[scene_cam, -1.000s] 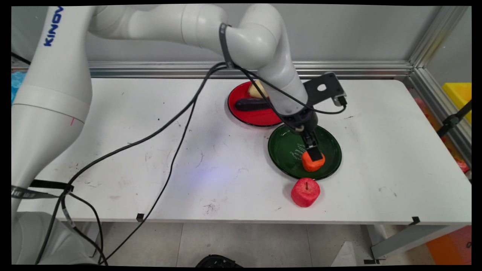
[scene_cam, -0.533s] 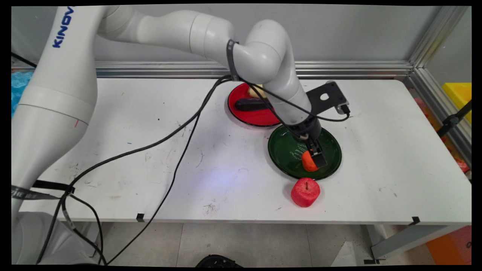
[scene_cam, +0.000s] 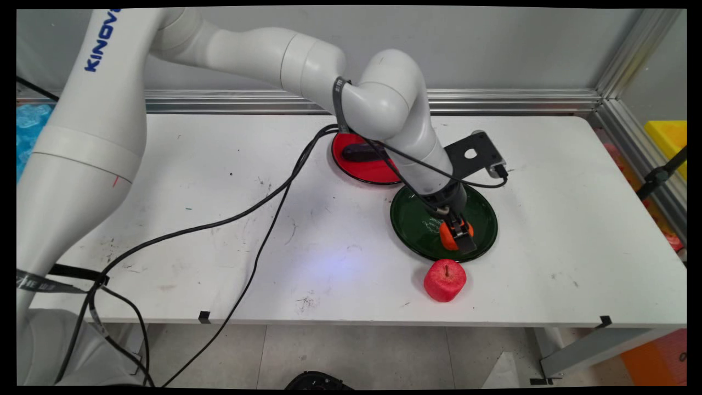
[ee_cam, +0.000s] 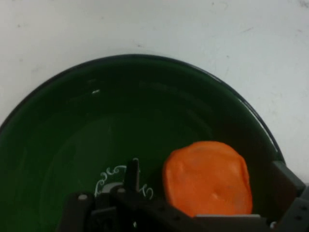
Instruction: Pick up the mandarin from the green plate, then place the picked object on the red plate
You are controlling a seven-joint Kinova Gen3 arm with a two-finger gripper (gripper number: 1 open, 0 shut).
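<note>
Orange rounded soft toy fruit (scene_cam: pixel 449 236) lies in the dark green round plate (scene_cam: pixel 417 219), our black two-finger gripper (scene_cam: pixel 459 237) straddling it; we do not clench it. We judge an off-centre squeeze could pop it toward the red foam apple (scene_cam: pixel 445 280).

The white arm reaches from the upper left of the frame, bends at its elbow, and points the black gripper (scene_cam: pixel 459 237) steeply down, right of centre.
</note>
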